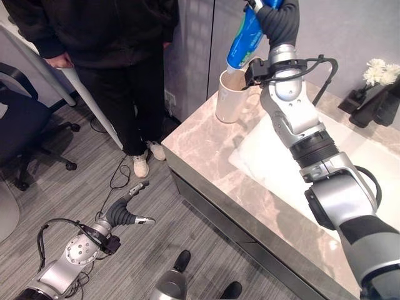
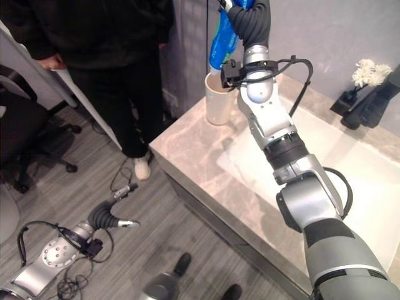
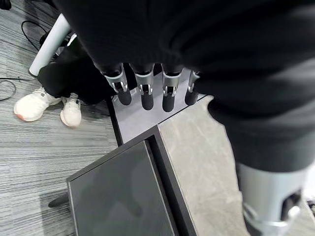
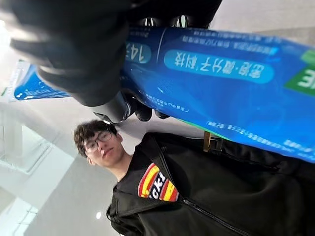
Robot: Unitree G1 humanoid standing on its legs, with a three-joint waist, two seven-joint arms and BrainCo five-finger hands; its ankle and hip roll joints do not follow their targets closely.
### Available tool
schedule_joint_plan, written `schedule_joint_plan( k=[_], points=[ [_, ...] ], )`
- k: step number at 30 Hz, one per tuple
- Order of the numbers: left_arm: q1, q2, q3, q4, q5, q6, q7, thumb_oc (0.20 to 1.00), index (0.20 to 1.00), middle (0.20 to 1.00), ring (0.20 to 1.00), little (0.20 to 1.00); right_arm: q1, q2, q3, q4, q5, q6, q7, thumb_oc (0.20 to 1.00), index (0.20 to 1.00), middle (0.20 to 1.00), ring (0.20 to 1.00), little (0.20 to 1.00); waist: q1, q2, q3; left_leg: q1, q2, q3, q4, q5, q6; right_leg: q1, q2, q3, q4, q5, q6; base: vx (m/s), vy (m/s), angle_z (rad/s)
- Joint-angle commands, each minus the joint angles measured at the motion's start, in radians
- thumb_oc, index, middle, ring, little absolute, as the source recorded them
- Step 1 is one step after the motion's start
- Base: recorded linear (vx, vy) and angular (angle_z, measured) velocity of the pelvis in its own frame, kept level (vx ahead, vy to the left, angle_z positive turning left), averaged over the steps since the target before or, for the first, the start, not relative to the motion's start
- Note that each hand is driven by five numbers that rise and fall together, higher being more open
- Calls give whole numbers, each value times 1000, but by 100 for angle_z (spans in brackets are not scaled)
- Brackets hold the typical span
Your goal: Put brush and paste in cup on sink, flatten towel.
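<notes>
The right hand is clenched round the blue paste tube, holding it tilted above the cream cup, with the tube's lower end just at or inside the cup's rim at about the 12 o'clock side of the counter. In the right wrist view the tube runs right across the dark-tipped fingers that wrap it, so the grip looks firm. The cup stands near the counter's far corner, at roughly 10 o'clock from the white sink basin. To finish this step well, I would bring the tube nearer upright so its lower end clears the rim, lower it until it bears on the cup's inside, and only then loosen the fingers; letting go while it leans this much could tip it out or knock the cup toward the counter edge (which is close by). The left hand hangs low over the grey floor at about 7 o'clock, its fingers straight and holding nothing. A person in dark clothes stands at 11 o'clock beside the counter. I cannot see a brush or a towel, so whether the brush is already in the cup cannot be told.
</notes>
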Motion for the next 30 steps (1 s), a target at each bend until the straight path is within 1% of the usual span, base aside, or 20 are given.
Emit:
schedule_joint_plan(
  k=[1,5,6,7,12,30],
  points=[
    [-22,25,-26,-4,-29,-58,11,1000,1000,1000,1000,1000,-112,-73,13,-74,-58,-41,-31,200,200,200,200,200,15,-61,-5,-66,-65,43,-17,44,26,111,-85,36,13,119,95,0,0,0],
    [-37,9,-47,39,-13,-60,15,1000,1000,1000,1000,1000,-112,-76,21,-70,-62,-42,-26,200,200,200,200,200,14,-66,-2,-67,-66,45,-17,36,25,111,-83,40,11,117,96,0,0,0],
    [-41,6,-51,45,-11,-60,16,1000,1000,1000,1000,1000,-112,-77,22,-66,-62,-43,-25,200,200,200,200,200,12,-66,-3,-73,-67,45,-17,43,26,106,-85,39,11,123,96,0,0,0],
    [-42,-1,-59,60,-6,-60,18,1000,1000,1000,1000,1000,-111,-76,22,-61,-60,-44,-25,200,200,200,200,200,13,-67,-2,-69,-66,45,-17,35,24,109,-83,41,9,119,96,0,0,0],
    [-48,-24,-65,90,11,-57,26,1000,1000,1000,1000,1000,-100,-76,26,-68,-54,-49,-19,200,200,200,200,200,5,-67,0,-76,-67,49,-17,43,27,103,-86,42,8,127,96,0,0,0],
    [-41,-39,-48,85,3,-56,28,1000,1000,1000,1000,1000,-64,-70,37,-52,-55,-45,-4,200,200,200,200,200,-8,-77,11,-85,-69,51,-17,40,29,91,-84,48,7,140,98,0,0,0]
  ],
)
